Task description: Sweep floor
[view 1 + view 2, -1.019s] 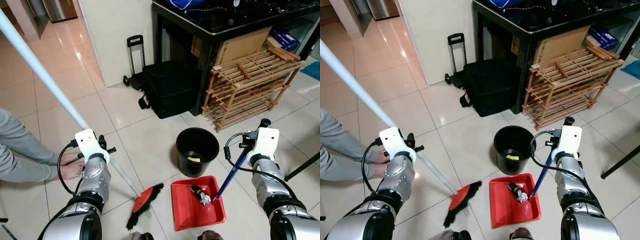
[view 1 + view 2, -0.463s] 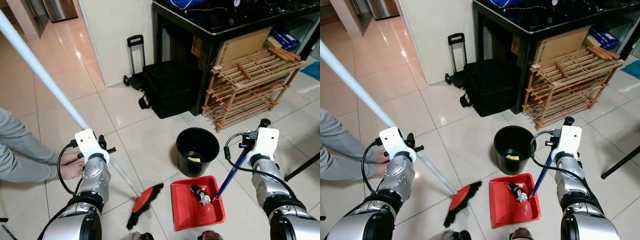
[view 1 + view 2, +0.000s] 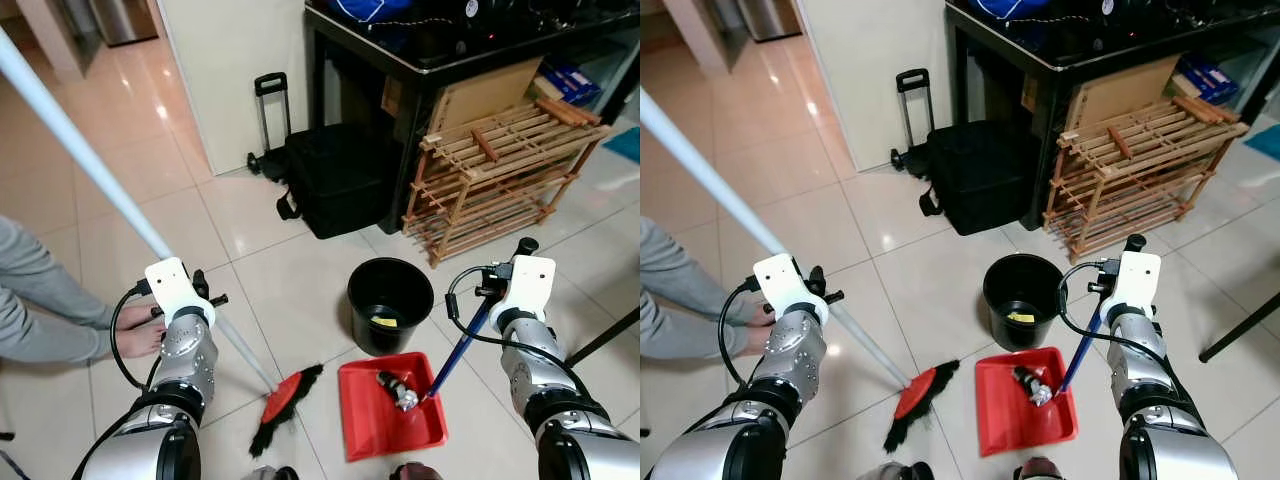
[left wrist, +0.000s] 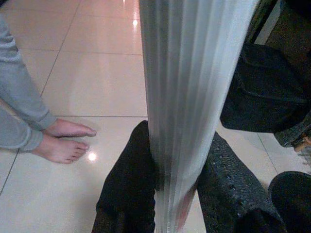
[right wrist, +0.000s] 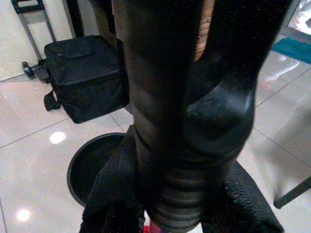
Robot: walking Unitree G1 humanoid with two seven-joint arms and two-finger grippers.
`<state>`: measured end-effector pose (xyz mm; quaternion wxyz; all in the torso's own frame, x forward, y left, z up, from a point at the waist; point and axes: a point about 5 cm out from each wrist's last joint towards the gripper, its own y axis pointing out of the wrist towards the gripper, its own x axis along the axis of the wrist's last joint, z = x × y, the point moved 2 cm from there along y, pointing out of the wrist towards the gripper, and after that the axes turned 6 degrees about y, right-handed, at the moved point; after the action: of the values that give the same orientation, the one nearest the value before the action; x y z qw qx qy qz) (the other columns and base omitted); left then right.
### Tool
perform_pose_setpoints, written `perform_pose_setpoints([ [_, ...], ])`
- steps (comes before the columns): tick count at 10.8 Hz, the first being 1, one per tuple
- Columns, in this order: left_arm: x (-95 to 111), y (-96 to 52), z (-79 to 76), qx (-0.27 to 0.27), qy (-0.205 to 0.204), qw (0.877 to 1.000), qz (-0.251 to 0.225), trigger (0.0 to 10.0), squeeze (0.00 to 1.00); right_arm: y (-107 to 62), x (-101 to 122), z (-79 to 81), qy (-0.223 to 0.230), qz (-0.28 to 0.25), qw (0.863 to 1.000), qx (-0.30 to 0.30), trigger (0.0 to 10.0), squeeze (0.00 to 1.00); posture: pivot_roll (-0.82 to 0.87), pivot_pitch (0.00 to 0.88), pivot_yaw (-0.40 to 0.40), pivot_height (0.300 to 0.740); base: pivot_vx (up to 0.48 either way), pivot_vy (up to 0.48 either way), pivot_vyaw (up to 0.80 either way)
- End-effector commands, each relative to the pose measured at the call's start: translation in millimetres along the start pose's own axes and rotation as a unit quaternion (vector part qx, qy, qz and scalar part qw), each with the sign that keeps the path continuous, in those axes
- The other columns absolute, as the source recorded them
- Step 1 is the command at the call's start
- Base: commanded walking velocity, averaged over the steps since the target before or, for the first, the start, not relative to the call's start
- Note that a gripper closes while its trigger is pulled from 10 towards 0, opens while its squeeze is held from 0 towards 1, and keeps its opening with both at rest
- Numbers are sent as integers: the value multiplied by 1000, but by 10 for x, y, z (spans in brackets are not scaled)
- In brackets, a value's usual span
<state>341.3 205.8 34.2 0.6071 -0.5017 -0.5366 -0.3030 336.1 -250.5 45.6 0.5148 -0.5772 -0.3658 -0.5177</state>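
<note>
Broom work on a glossy beige tiled floor (image 3: 250, 240). My left jaws (image 4: 170, 194) are closed around the long white broom pole (image 3: 80, 150); in the left wrist view the pale ribbed shaft runs straight down between my two black fingers (image 4: 129, 184), which press it from either side. The pole slants down to the red broom head with black bristles (image 3: 285, 405), which rests on the floor just beside the left edge of the red plastic dustpan (image 3: 390, 405).

My right jaws (image 5: 180, 204) are clamped on the dark grip at the top of the blue dustpan handle (image 3: 460, 345); the thick black grip sits squarely between the fingers in the right wrist view. The handle leans down into the back of the dustpan, which lies flat on the floor and holds a small clump of crumpled grey and dark litter (image 3: 398, 390).

Just behind the dustpan stands a round black bucket (image 3: 390, 300) with a yellow scrap at its bottom. Farther back are a black wheeled bag (image 3: 335, 175) and a slatted wooden rack (image 3: 500, 165) leaning against a black surface (image 3: 440, 50). To my left, a person's bare feet (image 4: 65, 138) and grey trouser legs (image 3: 35, 300) are near my left arm.
</note>
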Motion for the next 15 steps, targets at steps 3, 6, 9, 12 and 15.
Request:
perform_pose_setpoints([
  [3, 41, 15, 6, 2, 4, 1000, -5, 10000, 0, 8, 42, -11, 2, -10, 1000, -3, 10000, 0, -209, 13, 111, 740, 0, -250, 0],
  [6, 36, 16, 8, 2, 5, 1000, -3, 10000, 0, 4, 32, -7, 1, -9, 1000, -3, 10000, 0, -209, 15, 112, 740, 0, -241, 0],
  [9, 33, 15, 6, 2, 6, 1000, -3, 10000, 0, 2, 30, -3, 1, -9, 1000, -2, 10000, 0, -209, 17, 112, 740, 0, -80, 0],
  [12, 26, 12, 0, 2, 6, 1000, -2, 10000, 0, 2, 31, -3, 1, -10, 1000, -2, 10000, 0, -209, 18, 112, 740, 0, -280, 0],
  [15, 25, 11, -4, 2, 7, 1000, -1, 10000, 0, 0, 28, -4, 2, -10, 1000, -2, 10000, 0, -209, 18, 113, 740, 0, -345, 0],
])
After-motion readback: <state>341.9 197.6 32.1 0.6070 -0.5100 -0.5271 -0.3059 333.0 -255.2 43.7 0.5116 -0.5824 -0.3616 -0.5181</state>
